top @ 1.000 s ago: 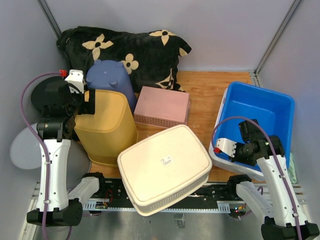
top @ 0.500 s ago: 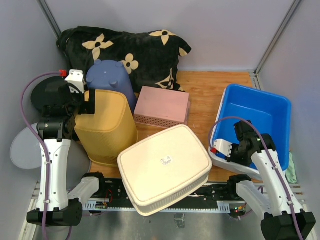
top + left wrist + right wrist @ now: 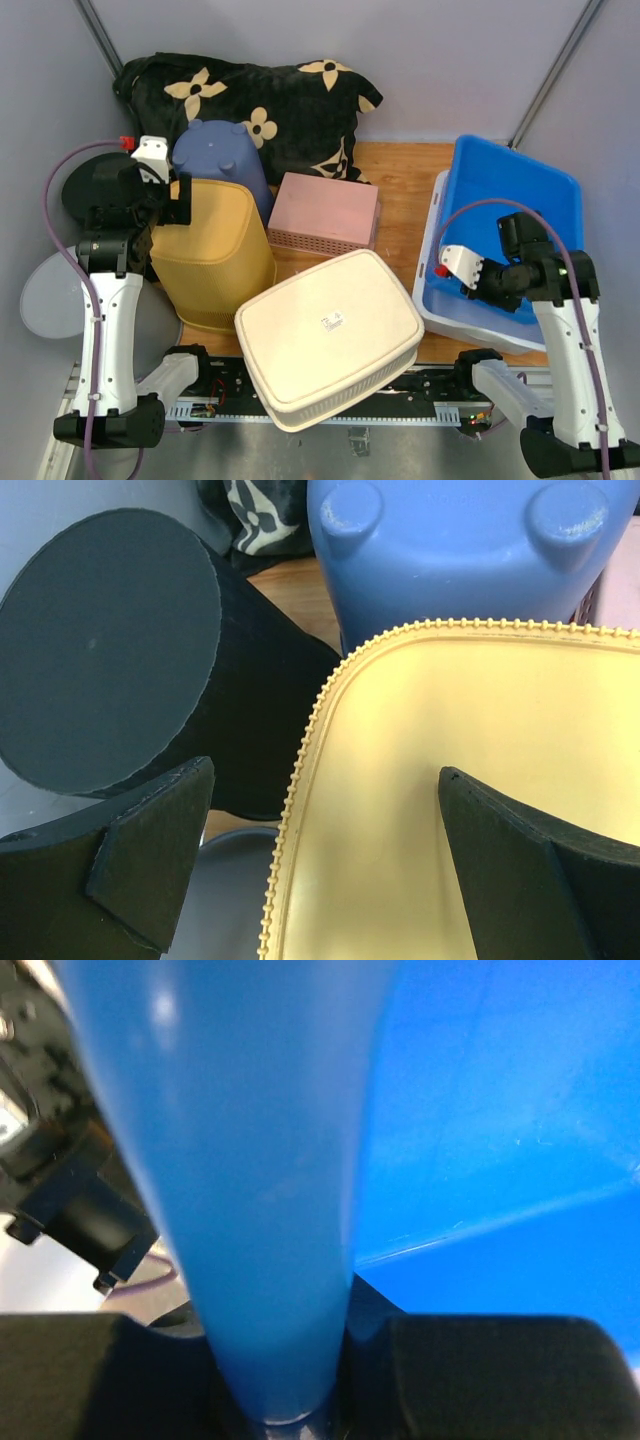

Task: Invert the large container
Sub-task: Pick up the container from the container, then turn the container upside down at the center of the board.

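Wood worktop (image 3: 410, 185) carried everything. Black cushion with cream flower print (image 3: 270, 95) lay along the back wall. Large blue plastic rectangular container (image 3: 520, 210) sat at the right side of the worktop, tilted rather than flat, with its open side facing up, so not turned over. Cream rectangular plastic basket (image 3: 330, 330) rested bottom-up at front centre, overhanging the near edge. Yellow plastic bin (image 3: 215, 245) stood bottom-up on the left, touching the cream basket's back left corner. Pink flat rectangular box (image 3: 325, 210) lay between the bin and the container, just behind the basket. Blue-violet round pot (image 3: 215, 150) stood bottom-up behind the yellow bin, feet on top, against the cushion. Black round bin (image 3: 90, 190) sat left of the yellow bin, with a grey round bin (image 3: 45, 295) nearer the front.

Right pincer (image 3: 290, 1360) was pinching the blue container's near wall, the wall running up between both fingers. Left pincer (image 3: 322, 780) was spread wide over the yellow bin's left base edge, gripping nothing.
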Robot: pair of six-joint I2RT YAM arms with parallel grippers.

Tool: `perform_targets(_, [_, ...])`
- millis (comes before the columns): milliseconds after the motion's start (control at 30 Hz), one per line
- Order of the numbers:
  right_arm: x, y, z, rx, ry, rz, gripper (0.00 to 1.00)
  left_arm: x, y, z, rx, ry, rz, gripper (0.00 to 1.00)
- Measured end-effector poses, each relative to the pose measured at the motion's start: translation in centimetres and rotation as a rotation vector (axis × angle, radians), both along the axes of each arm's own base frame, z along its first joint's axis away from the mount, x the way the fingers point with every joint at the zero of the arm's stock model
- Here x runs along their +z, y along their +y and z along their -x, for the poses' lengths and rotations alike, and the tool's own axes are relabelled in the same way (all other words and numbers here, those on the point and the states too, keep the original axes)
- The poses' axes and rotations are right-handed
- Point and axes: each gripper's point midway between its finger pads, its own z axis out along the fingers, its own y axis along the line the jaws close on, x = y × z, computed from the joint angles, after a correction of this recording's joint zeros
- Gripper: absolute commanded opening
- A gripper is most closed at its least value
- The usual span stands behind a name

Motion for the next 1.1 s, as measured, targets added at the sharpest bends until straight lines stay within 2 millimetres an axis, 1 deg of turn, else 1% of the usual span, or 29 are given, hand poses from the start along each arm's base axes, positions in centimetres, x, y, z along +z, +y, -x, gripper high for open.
perform_targets(67, [2.6, 1.2, -0.6, -0.011, -0.094, -0.077, 0.0, 0.0, -0.1, -0.2, -0.002, 0.001, 0.004, 0.99])
perform_targets(167, [6.5, 3.0, -2.0, -0.028, -0.283, -0.207, 0.0, 0.1, -0.2, -0.4, -0.008, 0.004, 0.009, 0.99])
perform_targets(267, [9.5, 4.0, -2.8, -0.053, -0.392, -0.289, 0.0, 0.0, -0.3, -0.6, -0.01, 0.011, 0.018, 0.99])
perform_targets(367, [12.1, 4.7, -3.4, -0.088, -0.462, -0.364, 0.0, 0.0, -0.5, -0.9, -0.015, 0.013, 0.029, 0.99])
perform_targets(433, [13.7, 5.7, -4.1, -0.116, -0.506, -0.448, 0.0, 0.0, -0.5, -0.9, -0.015, 0.014, 0.034, 0.99])
perform_targets(533, [16.2, 7.6, -5.4, -0.142, -0.536, -0.59, 0.0, -0.1, -0.6, -0.9, -0.01, 0.013, 0.044, 0.99])
perform_targets(600, [18.1, 9.4, -6.8, -0.158, -0.533, -0.726, 0.0, -0.1, -0.7, -0.9, -0.009, 0.012, 0.051, 0.99])
perform_targets(633, [18.7, 10.2, -7.5, -0.161, -0.526, -0.783, 0.0, -0.1, -0.7, -0.9, -0.008, 0.012, 0.052, 0.99])
perform_targets(733, [21.2, 12.9, -10.3, -0.184, -0.471, -1.026, 0.0, -0.1, -0.6, -0.9, -0.004, 0.01, 0.053, 0.99])
perform_targets(767, [21.8, 13.5, -11.3, -0.195, -0.449, -1.094, 0.0, -0.1, -0.6, -0.9, -0.004, 0.006, 0.052, 0.99])
perform_targets(833, [23.2, 14.7, -13.9, -0.228, -0.381, -1.256, 0.01, -0.2, -0.6, -0.8, -0.002, -0.001, 0.052, 0.99])
perform_targets(867, [23.7, 15.0, -15.1, -0.237, -0.357, -1.313, 0.01, -0.2, -0.6, -0.8, 0.0, -0.004, 0.053, 0.99])
perform_targets(900, [24.3, 15.2, -16.7, -0.258, -0.326, -1.388, 0.01, -0.2, -0.5, -0.8, 0.001, -0.008, 0.052, 0.99])
perform_targets(933, [24.9, 15.2, -18.2, -0.272, -0.303, -1.453, 0.0, -0.2, -0.5, -0.8, 0.004, -0.013, 0.051, 0.99])
perform_targets(1000, [25.8, 14.7, -21.3, -0.316, -0.273, -1.59, 0.0, -0.2, -0.4, -0.9, 0.01, -0.019, 0.049, 0.99])
perform_targets(1033, [26.1, 14.1, -22.9, -0.343, -0.271, -1.664, 0.0, -0.3, -0.3, -1.0, 0.015, -0.023, 0.048, 0.99])
perform_targets(1067, [26.2, 13.4, -24.1, -0.368, -0.271, -1.723, 0.0, -0.3, -0.2, -1.0, 0.019, -0.025, 0.047, 0.99])
perform_targets(1100, [26.2, 12.4, -25.6, -0.397, -0.291, -1.81, 0.0, -0.2, -0.2, -1.1, 0.023, -0.028, 0.045, 0.99])
